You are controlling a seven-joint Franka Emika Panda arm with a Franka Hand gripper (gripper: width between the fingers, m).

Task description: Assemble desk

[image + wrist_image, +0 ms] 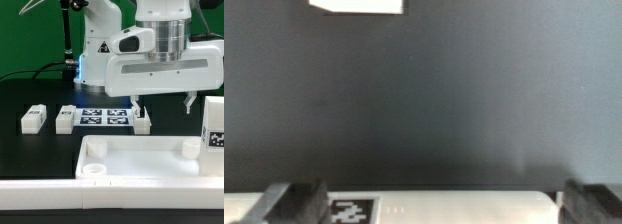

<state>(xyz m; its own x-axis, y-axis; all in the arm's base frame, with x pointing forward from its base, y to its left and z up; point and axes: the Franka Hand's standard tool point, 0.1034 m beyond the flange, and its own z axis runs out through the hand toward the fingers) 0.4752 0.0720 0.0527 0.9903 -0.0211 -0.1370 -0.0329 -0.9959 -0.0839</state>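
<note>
The white desk tabletop (135, 165), with a raised rim and round corner sockets, lies at the front of the black table. Two white legs (33, 120) (65, 120) lie at the exterior view's left. A third leg (143, 123) lies just below my right fingertip. A fourth leg (213, 125) stands upright with its tag showing at the exterior view's right. My gripper (165, 103) is wide open above the table. In the wrist view the tagged edge of the white tabletop (473, 208) lies between the open fingers (295, 200) of my gripper (441, 205), and they do not touch it.
The marker board (105, 118) lies flat behind the tabletop, between the legs. The robot base (95, 55) stands behind it. A white object (358, 5), cut off by the frame edge, shows in the wrist view.
</note>
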